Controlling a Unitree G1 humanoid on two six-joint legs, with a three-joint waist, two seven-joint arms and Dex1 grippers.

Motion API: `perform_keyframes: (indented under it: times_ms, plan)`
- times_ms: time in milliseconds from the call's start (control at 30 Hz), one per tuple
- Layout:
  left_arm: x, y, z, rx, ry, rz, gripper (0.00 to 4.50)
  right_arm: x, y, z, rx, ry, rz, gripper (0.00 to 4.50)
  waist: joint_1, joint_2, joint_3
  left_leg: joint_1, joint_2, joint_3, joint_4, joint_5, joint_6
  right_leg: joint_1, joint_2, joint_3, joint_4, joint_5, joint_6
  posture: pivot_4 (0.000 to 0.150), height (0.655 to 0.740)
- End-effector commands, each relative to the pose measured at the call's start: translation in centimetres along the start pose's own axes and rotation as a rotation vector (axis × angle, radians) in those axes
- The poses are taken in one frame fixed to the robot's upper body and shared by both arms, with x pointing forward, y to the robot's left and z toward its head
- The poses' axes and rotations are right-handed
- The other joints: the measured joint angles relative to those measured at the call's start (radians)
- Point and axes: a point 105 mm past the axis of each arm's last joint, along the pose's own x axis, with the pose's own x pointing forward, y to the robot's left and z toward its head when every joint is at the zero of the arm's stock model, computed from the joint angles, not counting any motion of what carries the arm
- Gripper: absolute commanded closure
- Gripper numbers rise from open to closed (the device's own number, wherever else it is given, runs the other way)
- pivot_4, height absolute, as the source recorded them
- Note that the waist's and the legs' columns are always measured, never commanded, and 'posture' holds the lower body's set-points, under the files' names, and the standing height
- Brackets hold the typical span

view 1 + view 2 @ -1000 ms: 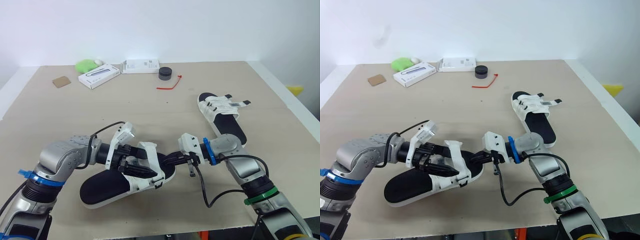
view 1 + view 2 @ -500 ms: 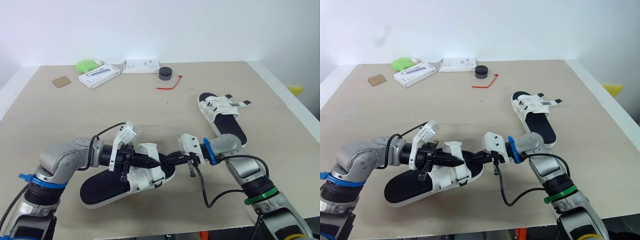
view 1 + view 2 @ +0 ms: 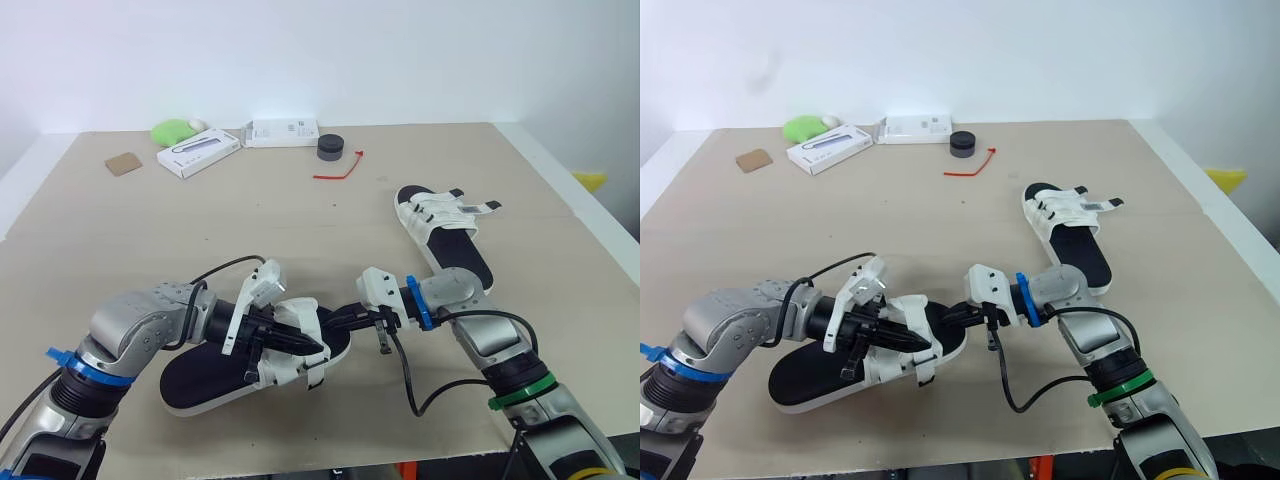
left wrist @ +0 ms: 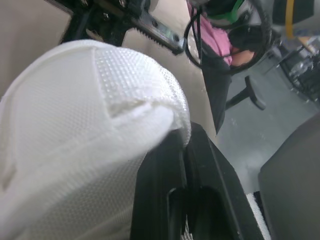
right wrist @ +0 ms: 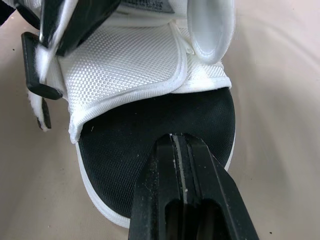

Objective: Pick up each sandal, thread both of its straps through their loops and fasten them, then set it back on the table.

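Near sandal lies flat on the table at the front edge, between both arms. Over the last second the left gripper closed at the front strap. Its fingers are now pinched together, tips pressing the flap; can't tell if fabric sits between them. Reads as fastening in progress. Right gripper is clenched and empty, tip at the toe end. Second sandal sits well apart, two strap ends sticking out. Two boxes at the far edge are closed, contents unknown.

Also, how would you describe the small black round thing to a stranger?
On the table, small items line the far edge. The black round thing ends that row on the right, next to a white box, with a red cord in front; it alone is dark.
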Motion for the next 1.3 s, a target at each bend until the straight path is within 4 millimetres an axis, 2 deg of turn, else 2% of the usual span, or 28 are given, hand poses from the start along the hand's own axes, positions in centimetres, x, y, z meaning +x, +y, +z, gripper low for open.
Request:
perform_keyframes:
  times_ms: [33, 167, 300, 433, 633, 667, 933, 1100, 1200, 1300]
  plan:
    - [0.1, -0.3, -0.8, 0.029, 0.067, -0.015, 4.47, -0.3, -0.2, 0.1, -0.013, 0.013, -0.005, 4.50, 0.000, 0.000, 0.000, 0.000, 0.000, 0.000, 0.000, 0.000, 0.000, 0.000, 0.000, 0.000, 0.000, 0.000, 0.000, 0.150, 0.7400]
    - [-0.3, -0.3, -0.9, 0.072, 0.107, -0.021, 4.47, -0.4, -0.2, 0.1, -0.012, 0.014, -0.006, 4.50, -0.001, 0.000, 0.000, 0.000, 0.000, 0.000, 0.000, 0.000, 0.000, 0.000, 0.001, 0.000, 0.000, 0.000, 0.000, 0.150, 0.7400]
    - [-1.4, -1.8, -0.3, 0.132, 0.145, -0.095, 4.47, -0.3, -0.2, 0.1, -0.012, 0.015, -0.003, 4.50, -0.002, 0.000, 0.000, 0.001, 0.001, 0.001, 0.000, 0.000, 0.000, 0.000, 0.002, 0.000, 0.000, 0.000, -0.001, 0.150, 0.7400]
    - [-2.5, -2.1, 0.2, 0.177, 0.175, -0.121, 3.23, -0.3, -0.3, 0.1, -0.011, 0.014, 0.000, 4.50, -0.001, 0.000, 0.000, 0.001, 0.001, 0.001, 0.000, 0.000, 0.000, 0.001, 0.002, 0.000, 0.001, 0.000, -0.001, 0.150, 0.7400]
    - [-4.1, -2.5, 0.5, 0.209, 0.238, -0.142, 0.23, -0.2, -0.3, 0.1, -0.011, 0.013, 0.002, 4.50, -0.002, 0.000, 0.000, 0.002, 0.001, 0.003, 0.000, 0.000, 0.000, 0.001, 0.001, 0.000, 0.001, 0.000, -0.001, 0.150, 0.7400]
    - [-4.4, -2.4, 0.7, 0.211, 0.240, -0.139, 0.10, -0.2, -0.3, 0.1, -0.011, 0.012, 0.002, 4.50, -0.002, 0.000, 0.000, 0.002, 0.001, 0.003, 0.000, 0.000, 0.000, 0.000, 0.001, 0.000, 0.001, 0.000, -0.001, 0.150, 0.7400]
    - [-7.3, -3.0, 2.4, 0.199, 0.207, -0.109, 0.10, -0.3, -0.4, 0.1, -0.010, 0.015, -0.002, 4.50, -0.002, 0.000, 0.000, 0.001, 0.001, 0.004, 0.000, 0.000, 0.000, 0.000, 0.002, 0.000, 0.001, -0.001, -0.001, 0.150, 0.7400]
    - [-7.9, -4.0, 2.4, 0.163, 0.159, -0.128, 0.10, -0.3, -0.4, 0.1, -0.011, 0.016, -0.001, 4.50, -0.002, 0.000, 0.000, 0.001, 0.001, 0.004, 0.000, 0.000, 0.001, -0.001, 0.001, 0.000, 0.001, -0.001, -0.001, 0.150, 0.7400]
    - [-7.7, -1.9, 3.4, 0.352, 0.009, 0.071, 0.10, -0.3, -0.3, 0.1, -0.011, 0.014, 0.002, 4.50, -0.001, 0.000, 0.000, 0.001, 0.001, 0.003, 0.000, -0.001, 0.001, -0.001, 0.001, 0.000, 0.001, -0.001, -0.001, 0.150, 0.7400]
    - [-7.5, -0.3, 2.4, 0.546, -0.015, 0.222, 0.10, -0.2, -0.2, 0.1, -0.010, 0.013, 0.007, 4.50, 0.000, 0.000, 0.000, 0.001, 0.001, 0.002, 0.000, 0.000, 0.000, 0.000, 0.000, 0.000, 0.000, -0.001, -0.001, 0.150, 0.7400]
